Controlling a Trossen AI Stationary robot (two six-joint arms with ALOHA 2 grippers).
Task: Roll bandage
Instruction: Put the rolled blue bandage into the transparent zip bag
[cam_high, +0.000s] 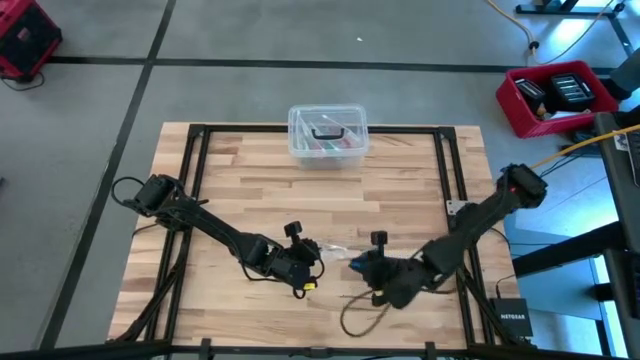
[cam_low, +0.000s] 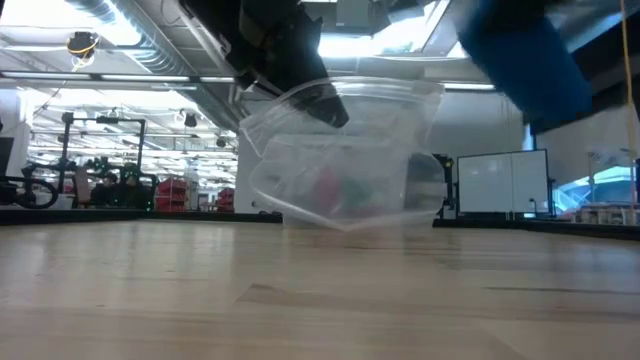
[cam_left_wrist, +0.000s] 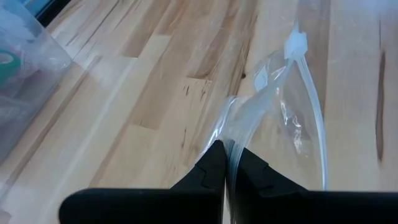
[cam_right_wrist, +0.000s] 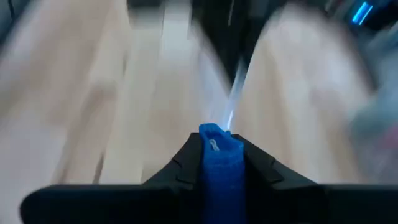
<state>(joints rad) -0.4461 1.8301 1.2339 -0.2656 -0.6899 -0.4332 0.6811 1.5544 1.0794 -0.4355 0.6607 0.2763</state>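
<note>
The bandage (cam_right_wrist: 217, 163) is a compact bright blue bundle that my right gripper (cam_right_wrist: 219, 134) is shut on, near the table's front middle (cam_high: 357, 264). In the low view the bandage (cam_low: 530, 60) shows as a blue mass high above the wood. My left gripper (cam_left_wrist: 225, 152) is just left of it (cam_high: 303, 266) and is shut on a small clear plastic bag (cam_left_wrist: 280, 118). The bag (cam_low: 340, 160) hangs between the two grippers, and its white zip slider (cam_left_wrist: 295, 46) is at the end away from my fingers. My left gripper pinches the bag's crumpled edge (cam_left_wrist: 231, 134) between its two fingers, slanting down from the table's left. The bag hangs from that edge, slack and puffed open, and its bottom (cam_low: 350, 222) is off the wood. My right gripper pinches the blue bandage between its two fingers, with the bandage's end (cam_right_wrist: 214, 132) showing at the fingertips. The fingers slant down from the table's right. The bandage is lifted clear of the table.
A clear plastic lidded box (cam_high: 327, 135) with coloured items stands at the table's far middle edge; in the left wrist view the box (cam_left_wrist: 25, 68) is close by. Black frame rails (cam_high: 200, 180) run along the table's sides. A cable loop (cam_high: 360, 315) hangs from my right arm, by its gripper.
</note>
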